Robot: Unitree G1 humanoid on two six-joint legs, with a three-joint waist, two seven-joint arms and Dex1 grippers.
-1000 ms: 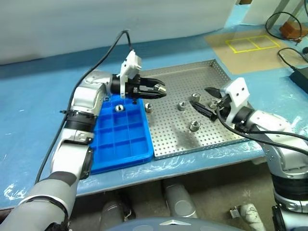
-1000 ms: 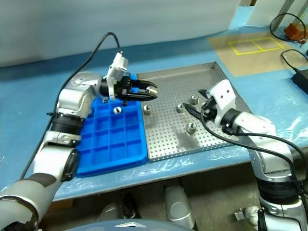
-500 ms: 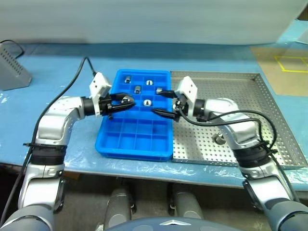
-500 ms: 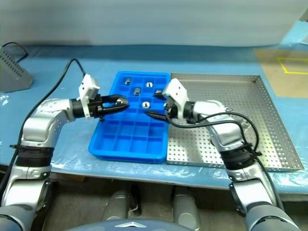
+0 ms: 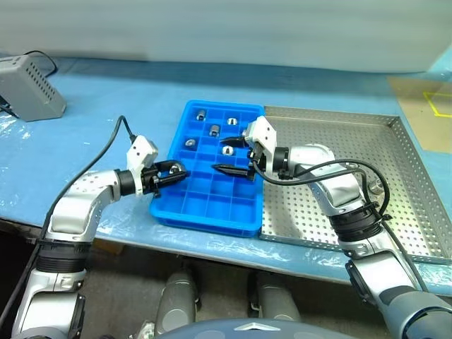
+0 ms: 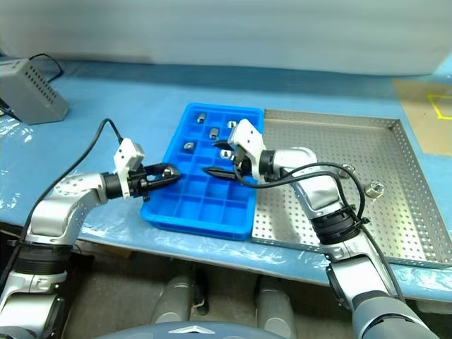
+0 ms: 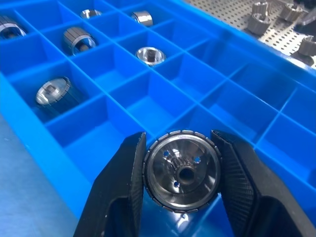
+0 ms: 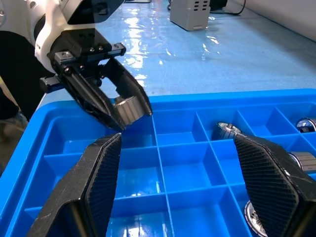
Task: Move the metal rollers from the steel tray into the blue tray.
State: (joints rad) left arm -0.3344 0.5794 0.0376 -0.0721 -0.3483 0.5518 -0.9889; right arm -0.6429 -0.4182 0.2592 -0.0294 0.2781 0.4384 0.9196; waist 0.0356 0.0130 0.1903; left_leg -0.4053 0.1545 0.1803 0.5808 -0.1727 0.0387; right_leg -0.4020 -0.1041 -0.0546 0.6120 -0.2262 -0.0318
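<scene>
The blue tray (image 5: 209,210) lies left of the steel tray (image 5: 332,134), and several metal rollers (image 5: 215,129) sit in its far compartments. My left gripper (image 5: 176,174) hovers low over the blue tray's near-left edge, shut on one metal roller (image 7: 182,170) held end-on between its fingers. That grip is also seen in the right wrist view, on the same roller (image 8: 126,109). My right gripper (image 5: 231,156) hangs open over the middle of the blue tray, pointing at the left one, nothing between its fingers (image 8: 96,185). A few rollers (image 6: 376,188) lie on the steel tray behind my right arm.
A grey box (image 5: 28,88) with a cable stands at the back left on the blue table cover. Yellow tape marks (image 5: 439,106) show at the far right. The table's front edge runs just below both trays.
The camera has swung left. My left gripper sank with its roller toward the blue tray's near-left edge. My right gripper came off the steel tray to above the blue tray, still open.
</scene>
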